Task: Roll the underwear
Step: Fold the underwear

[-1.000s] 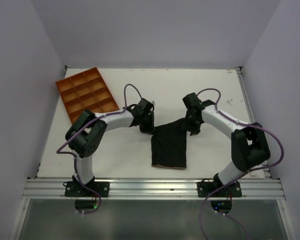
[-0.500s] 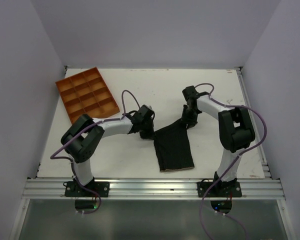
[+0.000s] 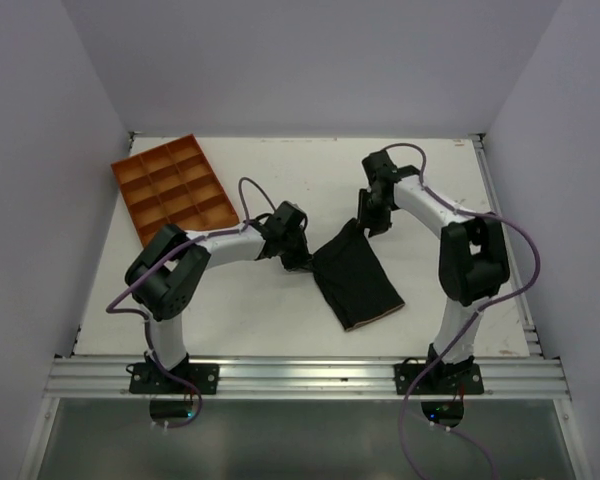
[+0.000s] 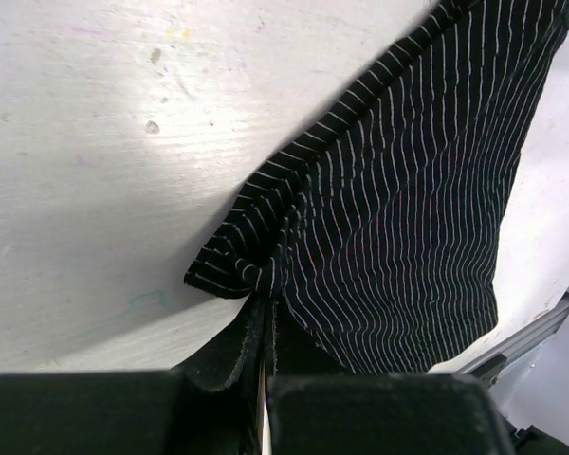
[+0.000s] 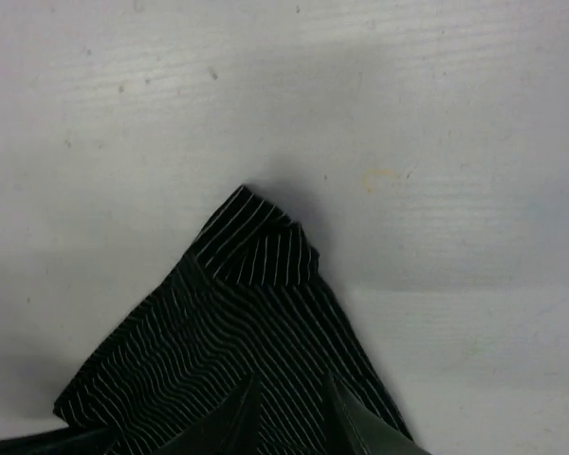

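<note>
The underwear is a black pinstriped cloth with a thin reddish-brown lower edge, lying flat and slanted on the white table at the middle. My left gripper is shut on its left corner; in the left wrist view the fingers pinch a bunched fold of the underwear. My right gripper is part open above the far corner; in the right wrist view the underwear lies below the open fingertips, and a small folded tip points away.
An orange compartment tray lies at the back left. A metal rail runs along the near table edge. Walls close in on the left, back and right.
The left gripper has stayed at the cloth's left corner. The right gripper went farther back. The underwear has swung round, its lower edge now pointing toward the near right.
</note>
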Controlling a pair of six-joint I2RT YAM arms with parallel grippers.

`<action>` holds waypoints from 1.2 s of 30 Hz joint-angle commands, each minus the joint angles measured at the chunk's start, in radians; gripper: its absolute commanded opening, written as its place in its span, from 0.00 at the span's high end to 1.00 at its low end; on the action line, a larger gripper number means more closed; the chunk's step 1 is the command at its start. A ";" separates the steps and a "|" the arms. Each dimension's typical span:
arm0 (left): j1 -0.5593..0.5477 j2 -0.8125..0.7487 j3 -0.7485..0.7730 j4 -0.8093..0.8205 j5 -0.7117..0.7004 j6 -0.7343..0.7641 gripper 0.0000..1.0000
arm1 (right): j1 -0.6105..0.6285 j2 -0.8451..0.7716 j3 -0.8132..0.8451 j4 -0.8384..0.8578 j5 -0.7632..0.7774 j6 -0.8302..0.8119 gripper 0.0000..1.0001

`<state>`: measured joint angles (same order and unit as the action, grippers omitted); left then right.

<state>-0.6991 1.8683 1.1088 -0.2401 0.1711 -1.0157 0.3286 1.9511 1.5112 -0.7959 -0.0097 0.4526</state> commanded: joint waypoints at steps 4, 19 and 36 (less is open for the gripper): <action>0.056 -0.024 -0.030 0.074 0.048 -0.055 1.00 | 0.186 -0.308 -0.233 -0.039 0.050 -0.040 0.62; 0.075 -0.011 -0.021 0.081 0.105 -0.035 1.00 | 0.541 -0.549 -0.568 0.130 0.160 0.063 0.51; 0.084 0.005 -0.026 0.074 0.111 -0.038 1.00 | 0.747 -0.400 -0.502 0.073 0.343 0.075 0.49</action>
<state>-0.6277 1.8683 1.0855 -0.1947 0.2741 -1.0405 1.0477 1.5307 0.9600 -0.7151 0.2623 0.5129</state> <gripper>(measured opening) 0.009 0.506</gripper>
